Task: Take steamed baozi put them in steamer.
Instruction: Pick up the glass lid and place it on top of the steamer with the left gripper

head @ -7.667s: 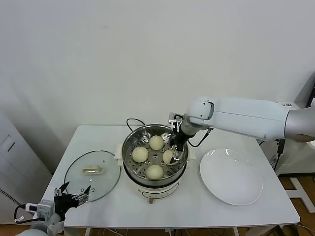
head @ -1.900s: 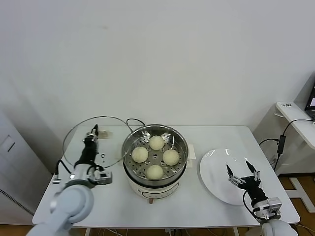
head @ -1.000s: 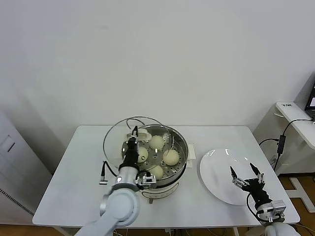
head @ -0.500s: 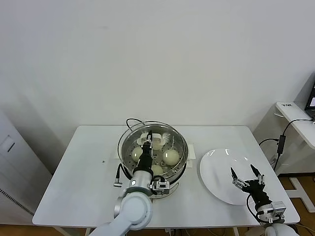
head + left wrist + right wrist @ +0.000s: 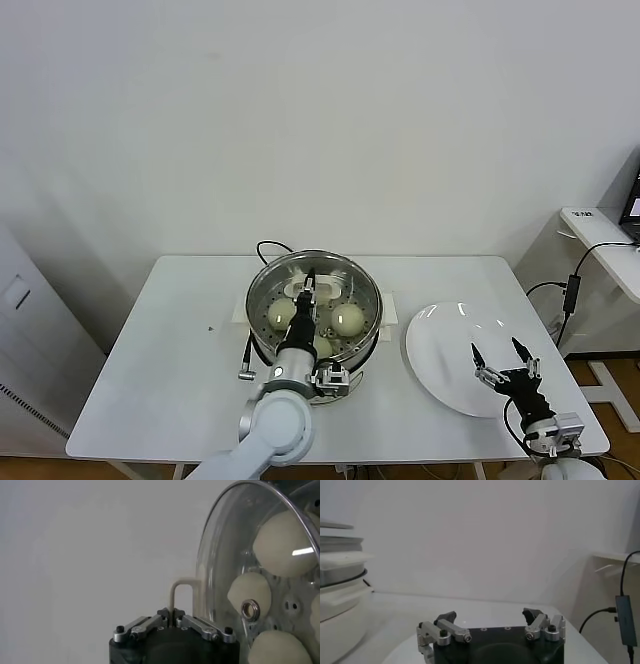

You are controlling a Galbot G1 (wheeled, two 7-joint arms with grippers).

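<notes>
Lid (image 5: 315, 287) held over steamer (image 5: 365, 335) by left gripper (image 5: 309, 279), jaws clamped; right gripper (image 5: 506, 363) wide.

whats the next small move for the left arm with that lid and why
Probably lower the glass lid the last bit onto the steamer rim, then open the jaws. The left gripper is shut on the lid's white handle, the lid sits over the pot, and all the buns already lie inside. The right gripper waits open over the plate.
</notes>
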